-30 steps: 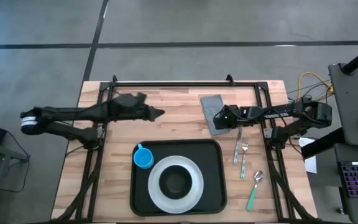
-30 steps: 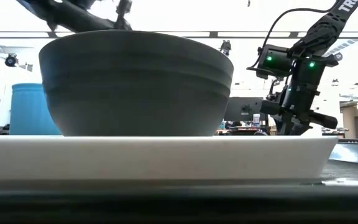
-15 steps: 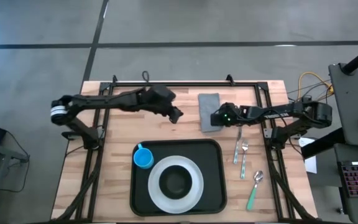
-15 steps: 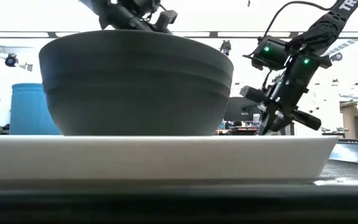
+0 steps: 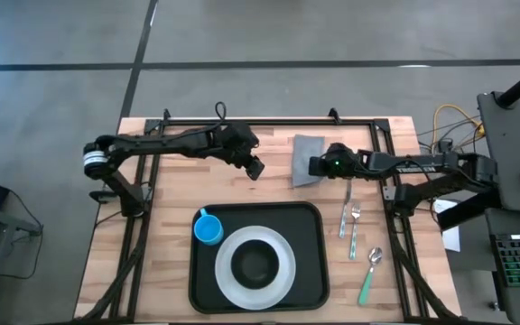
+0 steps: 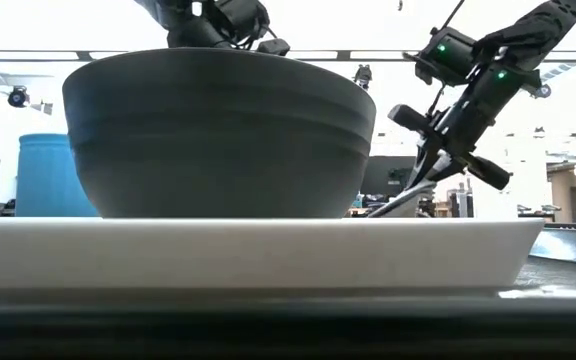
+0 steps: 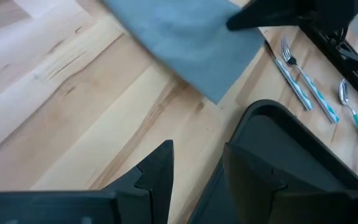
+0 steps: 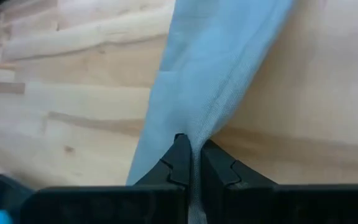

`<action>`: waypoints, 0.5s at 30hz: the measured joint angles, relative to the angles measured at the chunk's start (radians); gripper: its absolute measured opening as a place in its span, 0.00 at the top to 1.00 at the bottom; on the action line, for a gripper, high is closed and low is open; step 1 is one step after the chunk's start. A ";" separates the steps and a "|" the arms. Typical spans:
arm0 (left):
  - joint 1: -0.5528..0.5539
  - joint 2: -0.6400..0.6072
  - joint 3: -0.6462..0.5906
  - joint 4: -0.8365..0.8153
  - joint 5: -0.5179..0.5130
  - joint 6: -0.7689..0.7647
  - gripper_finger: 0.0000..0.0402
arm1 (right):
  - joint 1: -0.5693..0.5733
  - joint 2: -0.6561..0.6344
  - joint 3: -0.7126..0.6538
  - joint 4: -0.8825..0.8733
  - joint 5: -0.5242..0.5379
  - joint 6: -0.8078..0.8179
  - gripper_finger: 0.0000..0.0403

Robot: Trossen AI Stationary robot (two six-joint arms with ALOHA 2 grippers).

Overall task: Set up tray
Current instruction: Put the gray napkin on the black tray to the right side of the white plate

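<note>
Tray point(image 5: 310, 271) near table edge: plate, bowl, blue cup point(image 5: 208, 230) loaded | right gripper point(image 8: 192, 155) pinches grey napkin point(image 5: 306, 160) beyond tray | left gripper point(image 5: 255, 169) parted, empty | napkin, knife, fork, spoon remain

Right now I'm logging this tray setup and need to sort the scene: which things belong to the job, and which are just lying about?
Part of the job:
tray, holding the white plate with dark bowl, and blue cup
grey napkin, pinched by the right gripper
knife, fork and green-handled spoon beside the tray
left gripper, open above the table

Just lying about:
cables off the table's right edge
</note>
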 joint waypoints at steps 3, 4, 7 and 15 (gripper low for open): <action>0.004 -0.009 -0.016 0.001 0.000 0.000 0.70 | 0.007 -0.009 0.000 0.004 -0.064 0.036 0.98; 0.004 -0.009 -0.020 0.001 0.000 0.000 0.70 | 0.013 -0.012 0.000 0.004 -0.078 0.047 0.98; 0.004 -0.009 -0.030 0.001 0.000 0.000 0.70 | 0.041 -0.029 0.001 0.006 -0.107 0.080 0.98; 0.003 -0.010 -0.065 0.000 0.000 -0.001 0.70 | 0.176 -0.058 0.019 -0.061 -0.194 0.165 0.98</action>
